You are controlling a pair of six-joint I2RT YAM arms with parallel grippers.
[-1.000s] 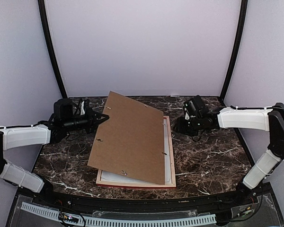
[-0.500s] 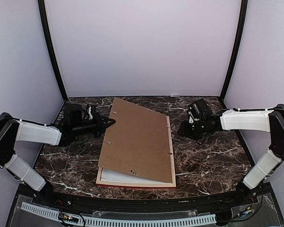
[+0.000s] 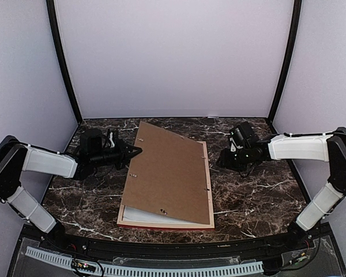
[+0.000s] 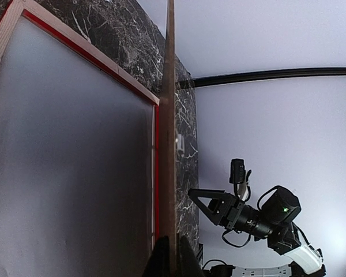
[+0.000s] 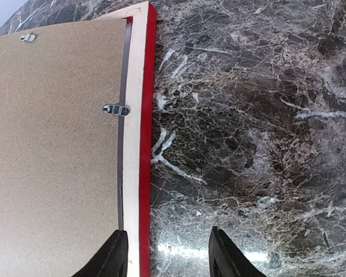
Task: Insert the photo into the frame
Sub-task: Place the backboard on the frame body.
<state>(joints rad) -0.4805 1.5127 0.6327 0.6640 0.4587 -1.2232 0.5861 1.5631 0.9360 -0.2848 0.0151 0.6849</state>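
On the dark white-veined marble table [image 3: 254, 196], centre of the top view: the frame [image 3: 208, 184] lies flat and face down. Its thin rails show pale wood on the upturned back and bright red along the outer edges, seen most clearly from the right wrist camera [image 5: 145, 115]. A plain brown backing board [image 3: 170, 173] with small metal turn clips [image 5: 116, 109] covers most of the frame. The board is skewed to the rails: its far-left corner overhangs the frame, and its right edge sits just inside the right rail. A white sheet [image 3: 141, 217] shows inside the frame at the near-left, below the board. Whether this is the reverse of the photo cannot be told, as no printed face is visible.

Left jaws: clamped together on the board's left edge near its far corner. The left wrist view sees the board edge-on [image 4: 168, 144], raised off the pale sheet inside the frame [image 4: 69, 173].

Right jaws: apart and holding nothing, low over the table at the frame's right rail, with both fingers just right of the rail.
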